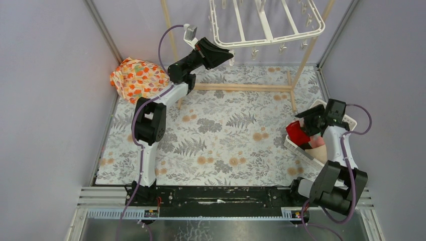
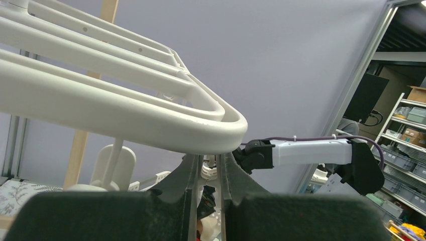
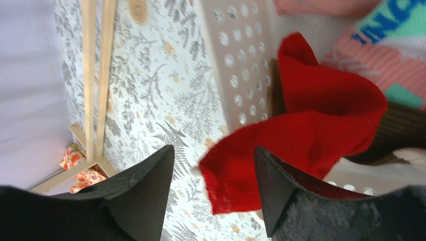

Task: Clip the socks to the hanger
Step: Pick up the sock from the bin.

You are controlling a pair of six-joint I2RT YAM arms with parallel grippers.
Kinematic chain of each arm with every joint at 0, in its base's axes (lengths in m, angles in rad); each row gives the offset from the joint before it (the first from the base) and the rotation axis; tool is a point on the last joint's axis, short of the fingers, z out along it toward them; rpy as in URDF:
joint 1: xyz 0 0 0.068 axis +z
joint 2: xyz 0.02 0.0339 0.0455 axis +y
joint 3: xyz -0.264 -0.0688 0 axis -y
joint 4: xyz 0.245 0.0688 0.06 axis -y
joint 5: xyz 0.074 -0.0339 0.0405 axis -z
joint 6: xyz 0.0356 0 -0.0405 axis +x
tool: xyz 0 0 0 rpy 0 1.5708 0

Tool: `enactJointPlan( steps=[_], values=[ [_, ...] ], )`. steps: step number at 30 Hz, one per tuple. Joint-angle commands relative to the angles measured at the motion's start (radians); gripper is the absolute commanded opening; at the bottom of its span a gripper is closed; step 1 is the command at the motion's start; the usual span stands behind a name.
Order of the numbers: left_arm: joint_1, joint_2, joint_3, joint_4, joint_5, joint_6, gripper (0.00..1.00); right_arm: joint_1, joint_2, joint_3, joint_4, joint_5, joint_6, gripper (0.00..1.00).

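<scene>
The white hanger (image 1: 266,27) hangs from the wooden stand at the back; its rim fills the left wrist view (image 2: 125,115). My left gripper (image 1: 228,54) is raised to the hanger's near left corner, its jaws (image 2: 211,158) nearly closed on a small white clip (image 2: 211,173) dangling under the rim. The red sock (image 1: 296,133) droops over the white basket's edge on the right. My right gripper (image 1: 304,124) hovers open over it, the jaws (image 3: 213,149) astride the red sock's (image 3: 301,130) loose end. A pink and teal sock (image 3: 387,35) and a brown sock (image 3: 399,130) lie in the basket.
The white perforated basket (image 1: 351,121) sits at the right edge of the flowered mat; its wall shows in the right wrist view (image 3: 241,65). The light wooden stand (image 1: 241,87) crosses the back. An orange-flowered cloth bundle (image 1: 138,78) lies at the back left.
</scene>
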Motion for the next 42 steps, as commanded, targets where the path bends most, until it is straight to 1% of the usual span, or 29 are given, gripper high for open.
enactJointPlan(
  steps=[1,2,4,5,7,8,9,12,17,18,20,22,25,27,33,34,38,42],
  values=[
    [0.007,0.001,0.020,0.015,0.017,0.016,0.00,-0.003,0.069,0.145,-0.031,-0.045,-0.045,0.60],
    [0.007,0.000,0.020,0.015,0.017,0.017,0.00,-0.003,0.073,0.153,-0.032,-0.047,-0.045,0.54],
    [0.007,-0.001,0.019,0.015,0.018,0.019,0.00,-0.002,0.064,0.156,-0.027,-0.045,-0.046,0.45],
    [0.007,-0.002,0.019,0.014,0.018,0.020,0.00,-0.002,0.060,0.155,-0.030,-0.042,-0.046,0.43],
    [0.007,-0.002,0.017,0.013,0.017,0.020,0.00,-0.003,0.060,0.148,-0.038,-0.037,-0.052,0.42],
    [0.007,-0.002,0.018,0.014,0.017,0.020,0.00,-0.003,0.061,0.144,-0.044,-0.040,-0.056,0.44],
    [0.007,0.000,0.017,0.014,0.015,0.019,0.00,-0.003,0.062,0.138,-0.050,-0.047,-0.058,0.49],
    [0.008,-0.001,0.018,0.014,0.016,0.019,0.00,-0.003,0.054,0.117,-0.058,-0.079,-0.049,0.56],
    [0.007,-0.002,0.019,0.014,0.015,0.016,0.00,-0.011,0.027,0.094,-0.054,-0.130,0.021,0.78],
    [0.007,-0.003,0.019,0.015,0.014,0.016,0.00,-0.020,0.028,0.087,-0.052,-0.156,0.040,0.80],
    [0.008,-0.004,0.019,0.018,0.014,0.014,0.00,-0.031,0.032,0.072,-0.048,-0.188,0.072,0.80],
    [0.007,-0.005,0.019,0.019,0.013,0.014,0.00,-0.035,0.036,0.056,-0.038,-0.209,0.088,0.77],
    [0.009,-0.008,0.019,0.018,0.014,0.014,0.00,-0.036,0.045,0.051,-0.060,-0.201,0.083,0.72],
    [0.011,-0.011,0.019,0.017,0.014,0.014,0.00,-0.037,0.048,0.047,-0.067,-0.197,0.077,0.68],
    [0.013,-0.016,0.019,0.018,0.015,0.016,0.00,-0.042,0.074,0.033,-0.059,-0.197,0.092,0.67],
    [0.014,-0.015,0.019,0.018,0.015,0.016,0.00,-0.044,0.082,0.037,-0.057,-0.200,0.092,0.65],
    [0.018,-0.016,0.020,0.019,0.014,0.016,0.00,-0.055,0.112,0.057,-0.076,-0.197,0.085,0.54],
    [0.019,-0.016,0.016,0.023,0.013,0.016,0.00,-0.076,0.118,0.067,-0.093,-0.203,0.071,0.39]
  ],
)
